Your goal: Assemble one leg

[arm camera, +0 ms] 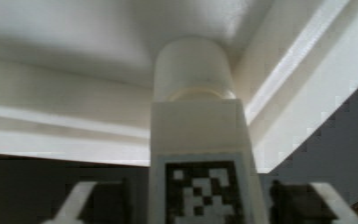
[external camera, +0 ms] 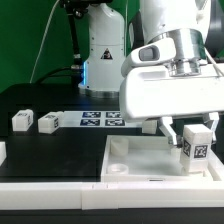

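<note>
My gripper [external camera: 196, 143] is opening around a leg [external camera: 197, 147], a small white block with a black-and-white marker on its face, over the right part of the large white tray-like piece [external camera: 140, 163]. In the wrist view the leg [arm camera: 202, 130] runs up the middle between my fingers [arm camera: 87, 205], its rounded tip close to a corner of the tray-like piece [arm camera: 87, 90]. Two more legs [external camera: 21, 121] [external camera: 48, 122] stand on the black table at the exterior view's left.
The marker board [external camera: 100, 119] lies on the table behind the tray-like piece. A white object with a warning triangle [external camera: 102, 55] stands at the back. The arm's large white body [external camera: 170, 95] hangs over the tray-like piece. A white edge [external camera: 2, 152] shows at the far left.
</note>
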You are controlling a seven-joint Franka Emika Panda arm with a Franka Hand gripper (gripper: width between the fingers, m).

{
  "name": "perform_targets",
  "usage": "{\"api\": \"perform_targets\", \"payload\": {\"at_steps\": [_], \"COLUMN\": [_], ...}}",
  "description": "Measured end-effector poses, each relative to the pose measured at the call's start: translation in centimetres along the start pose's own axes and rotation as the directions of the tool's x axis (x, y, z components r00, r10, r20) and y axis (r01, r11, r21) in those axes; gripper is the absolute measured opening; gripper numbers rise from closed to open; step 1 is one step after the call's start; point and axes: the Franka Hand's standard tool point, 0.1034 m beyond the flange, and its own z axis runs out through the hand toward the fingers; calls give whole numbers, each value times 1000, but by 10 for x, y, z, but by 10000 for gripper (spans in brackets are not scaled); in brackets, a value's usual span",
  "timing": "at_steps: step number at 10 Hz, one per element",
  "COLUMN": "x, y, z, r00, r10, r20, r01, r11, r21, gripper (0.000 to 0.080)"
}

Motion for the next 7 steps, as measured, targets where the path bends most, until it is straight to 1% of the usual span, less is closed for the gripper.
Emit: {"api": "perform_targets", "payload": {"at_steps": [1,2,3,4,6,7], "x": [0,0,0,1,15,20], "y": [0,0,0,0,-1,1], "z": [0,0,0,-1,-15,-20], "r00": [1000,1000,1000,1000,1000,1000], "r10": [0,0,0,1,-3,-3], "r20": [0,0,0,3,22,19], "r01": [0,0,0,-1,3,3], "r11": [1000,1000,1000,1000,1000,1000], "r21": [0,0,0,0,8,6], "gripper": [501,617,640,640,648,649]}}
